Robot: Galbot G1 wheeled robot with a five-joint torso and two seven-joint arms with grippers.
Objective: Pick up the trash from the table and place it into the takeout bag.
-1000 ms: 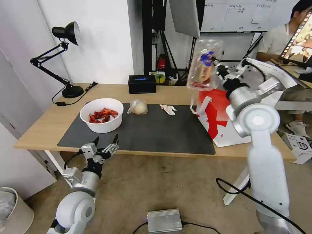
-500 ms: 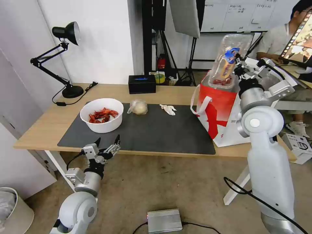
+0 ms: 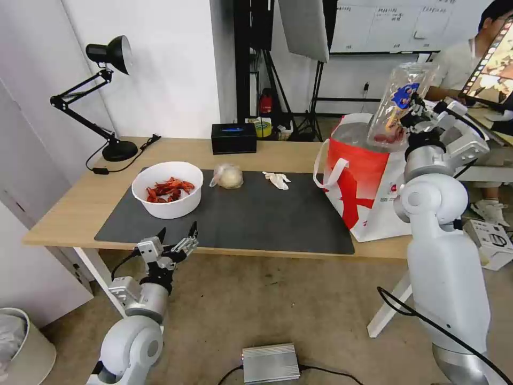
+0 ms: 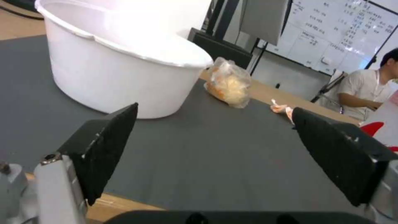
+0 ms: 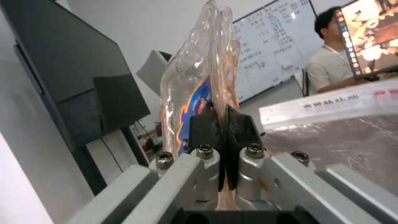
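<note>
- The clear plastic clamshell tray with red scraps and a blue label hangs upright in the air, directly above the open mouth of the takeout bag, its lower end close to the bag's rim.
- The right gripper is clenched on the tray's edge; the right wrist view shows its two black fingers pressed together on the thin plastic.
- The large boxy white-and-red takeout bag with silver foil lining and white strap handles stands on the right end of the desk, partly on the mat's right edge.
- The crumpled white tissue, the clear baggie with a beige lump and the white bowl of red crayfish shells lie on the large dark grey mat, tissue nearest the bag, bowl farthest.
- The long light-wood desk on white legs also bears a black box and a black desk lamp toward the back.
- The left gripper hovers just off the desk's front edge, near the bowl, fingers spread wide and grasping nothing.
</note>
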